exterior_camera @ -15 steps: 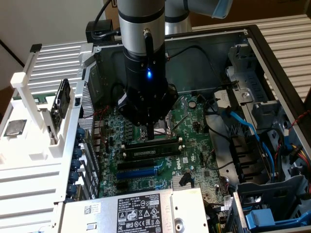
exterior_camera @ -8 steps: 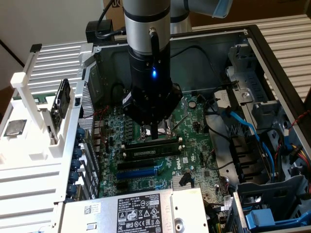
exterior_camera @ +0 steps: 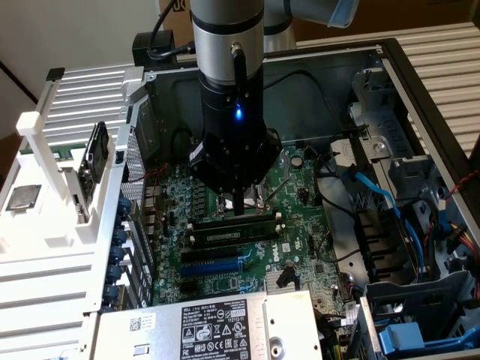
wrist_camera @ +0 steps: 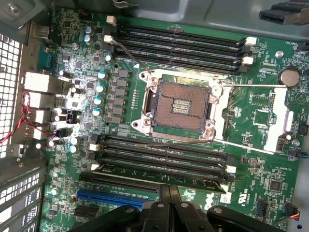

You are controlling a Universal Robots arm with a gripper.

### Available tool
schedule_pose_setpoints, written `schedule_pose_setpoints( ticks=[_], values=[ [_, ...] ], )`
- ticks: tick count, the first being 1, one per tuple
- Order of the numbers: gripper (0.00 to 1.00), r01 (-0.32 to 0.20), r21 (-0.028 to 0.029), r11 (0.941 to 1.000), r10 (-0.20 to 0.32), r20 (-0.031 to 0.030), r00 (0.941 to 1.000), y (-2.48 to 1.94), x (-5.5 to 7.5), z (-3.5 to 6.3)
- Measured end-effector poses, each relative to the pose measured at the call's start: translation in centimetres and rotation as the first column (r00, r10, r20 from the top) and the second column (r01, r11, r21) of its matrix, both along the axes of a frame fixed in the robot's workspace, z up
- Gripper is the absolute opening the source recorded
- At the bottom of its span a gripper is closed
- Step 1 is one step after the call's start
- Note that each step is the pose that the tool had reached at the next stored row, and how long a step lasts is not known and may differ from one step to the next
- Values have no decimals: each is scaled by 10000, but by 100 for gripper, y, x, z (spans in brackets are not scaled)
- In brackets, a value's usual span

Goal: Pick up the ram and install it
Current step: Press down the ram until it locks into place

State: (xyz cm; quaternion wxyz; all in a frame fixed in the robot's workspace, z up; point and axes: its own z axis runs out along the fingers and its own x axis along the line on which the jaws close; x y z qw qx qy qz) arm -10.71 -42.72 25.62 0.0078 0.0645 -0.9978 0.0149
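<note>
The claw [exterior_camera: 238, 204] stood low over the motherboard [exterior_camera: 300, 191] inside the open computer case [exterior_camera: 390, 67], directly above the memory slots nearest the blue expansion slot [exterior_camera: 214, 266]. Its fingers appeared pressed together; the wrist view showed their bases side by side with no gap, though the tips could not be seen clearly.

One ram [wrist_camera: 164, 173] was counted. It lay seated along one memory slot, in the lower bank on the side toward the blue expansion slot [wrist_camera: 116, 195], with a white end clip [wrist_camera: 231, 169] beside one end. In the exterior view the ram [exterior_camera: 232, 223] sat just under the fingers, probably touching them.

Memory slots: two banks flanking the CPU socket [wrist_camera: 181, 106], one bank on each side. The upper bank [wrist_camera: 178, 46] showed four long black slots; the lower bank [wrist_camera: 159, 154] showed about four, the count being uncertain at the claw's edge. One CPU socket was noted, open and bare. One round coin cell [wrist_camera: 289, 76] sat near the upper bank's end.
</note>
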Motion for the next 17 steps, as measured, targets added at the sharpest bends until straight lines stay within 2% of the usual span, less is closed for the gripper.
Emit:
schedule_pose_setpoints(
  ticks=[4, 10, 17],
  values=[
    [10, 549, -1, 9985, -549, -1, 9985, 0, 0, 0],
    [10, 1451, 0, 9894, -1451, 0, 9894, 0, 0, 0],
    [10, 1547, 0, 9880, -1547, 0, 9880, 0, 0, 0]
  ],
)
